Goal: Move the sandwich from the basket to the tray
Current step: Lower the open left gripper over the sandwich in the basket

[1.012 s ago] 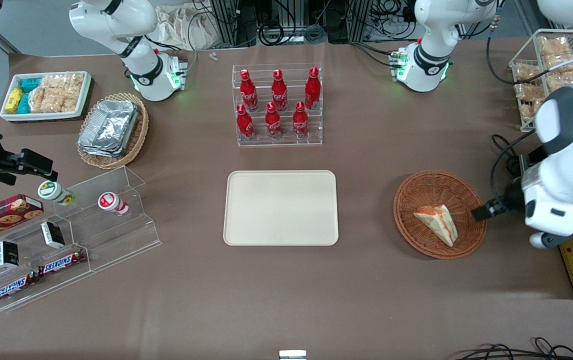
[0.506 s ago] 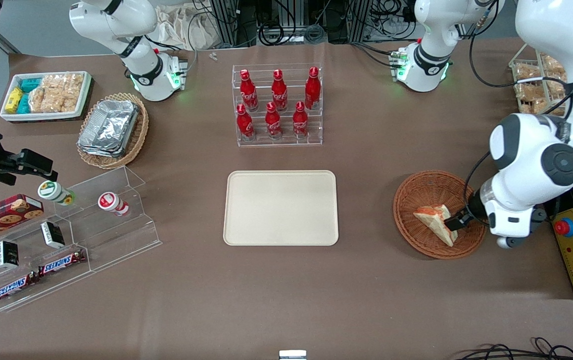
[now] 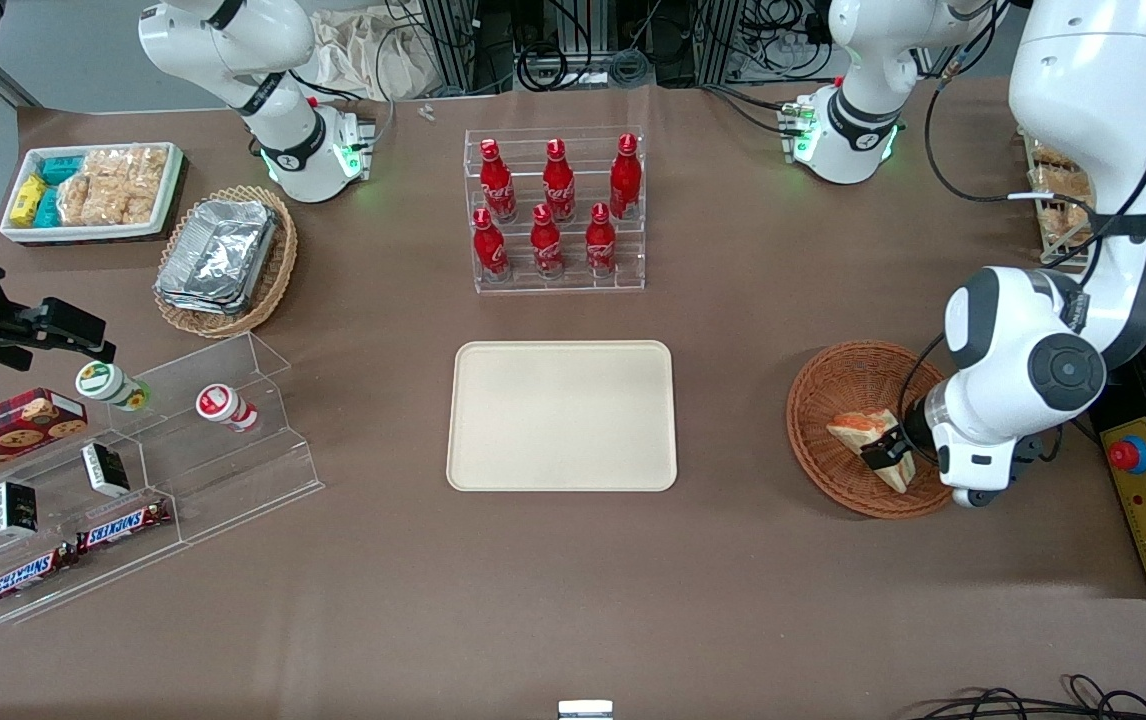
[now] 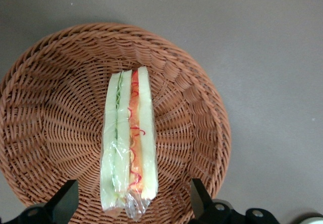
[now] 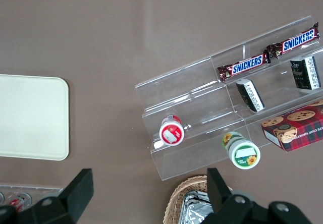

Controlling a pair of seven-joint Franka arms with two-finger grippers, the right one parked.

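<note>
The sandwich (image 3: 873,446) lies in the round brown basket (image 3: 838,385), which sits on the table (image 3: 573,580) toward the working arm's end, well apart from the cream tray (image 3: 562,415) at the middle. From the wrist camera the wedge (image 4: 129,142) shows edge-on — pale bread with a green layer and an orange-red layer — wrapped in clear film and resting on the wicker floor (image 4: 60,118).

The gripper (image 3: 883,452) is coming down over the basket, still above the sandwich. Its two dark fingers (image 4: 63,204) are spread wide, one on each side of the wedge's near end, with a clear gap between each finger and the bread — they hold nothing. The tray has nothing on it.
</note>
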